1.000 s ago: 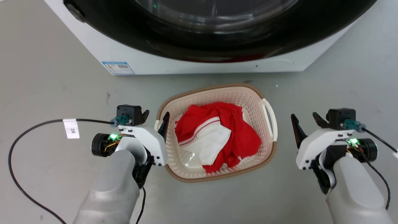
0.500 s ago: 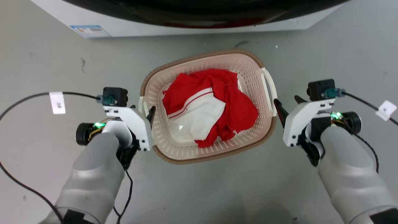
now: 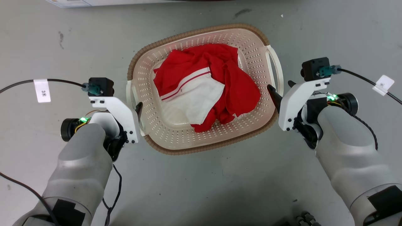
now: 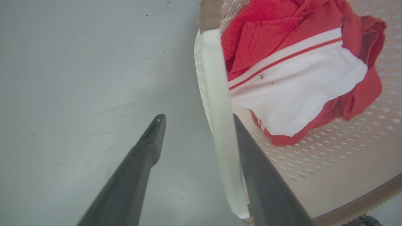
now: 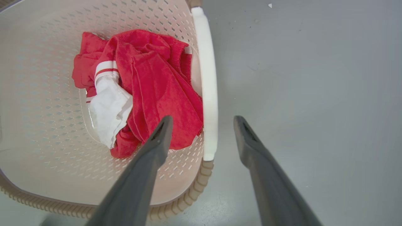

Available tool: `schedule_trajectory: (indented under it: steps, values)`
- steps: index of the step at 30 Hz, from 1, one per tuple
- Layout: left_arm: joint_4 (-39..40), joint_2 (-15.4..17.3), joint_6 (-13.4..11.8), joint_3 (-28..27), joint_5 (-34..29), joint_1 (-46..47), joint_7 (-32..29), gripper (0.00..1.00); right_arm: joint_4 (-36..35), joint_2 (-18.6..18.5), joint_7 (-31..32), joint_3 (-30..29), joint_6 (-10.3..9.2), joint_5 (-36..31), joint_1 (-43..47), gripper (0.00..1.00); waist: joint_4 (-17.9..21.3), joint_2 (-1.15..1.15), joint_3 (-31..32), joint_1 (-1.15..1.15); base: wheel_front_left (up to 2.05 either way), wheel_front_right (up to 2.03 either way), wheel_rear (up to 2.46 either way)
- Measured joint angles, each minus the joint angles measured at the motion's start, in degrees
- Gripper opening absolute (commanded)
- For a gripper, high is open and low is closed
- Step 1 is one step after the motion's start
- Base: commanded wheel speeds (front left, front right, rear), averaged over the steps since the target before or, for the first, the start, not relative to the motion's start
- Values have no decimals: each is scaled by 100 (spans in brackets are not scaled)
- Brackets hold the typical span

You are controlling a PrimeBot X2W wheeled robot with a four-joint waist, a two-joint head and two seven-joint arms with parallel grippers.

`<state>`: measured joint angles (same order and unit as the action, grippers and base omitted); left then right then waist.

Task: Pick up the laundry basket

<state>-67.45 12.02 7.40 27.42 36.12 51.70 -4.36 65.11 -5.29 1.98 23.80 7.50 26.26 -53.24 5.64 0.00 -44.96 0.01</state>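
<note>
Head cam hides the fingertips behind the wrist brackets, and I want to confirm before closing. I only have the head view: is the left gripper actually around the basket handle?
Observer: Left wrist view says yes. The left gripper is open and the white left handle runs between its fingers, one on the laundry basket side, the other over the floor.
Operator: Right side?
Observer: In the right wrist view the right gripper is open too. The right handle lines up with the gap between its fingers, with one finger above the red and white clothes.
</note>
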Motion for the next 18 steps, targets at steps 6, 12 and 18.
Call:
schedule_trajectory:
  steps: [6, 12, 18]
  values:
    - [-82, 20, 1, 98, 114, 124, 4, 100, 123, 22, 42, 327, 0, 327, -212, 100, 51, 0, -208, 0, 0, 0, 0]
    - [-112, 22, 8, 153, 265, 269, 11, 39, 185, 40, 138, 601, 0, 670, -368, 0, 80, 0, -348, 0, 0, 0, 0]
    - [-105, -14, 4, 256, 415, 353, -25, 0, 215, 31, 219, 859, 0, 992, -415, 0, 73, 0, -354, 0, 0, 0, 0]
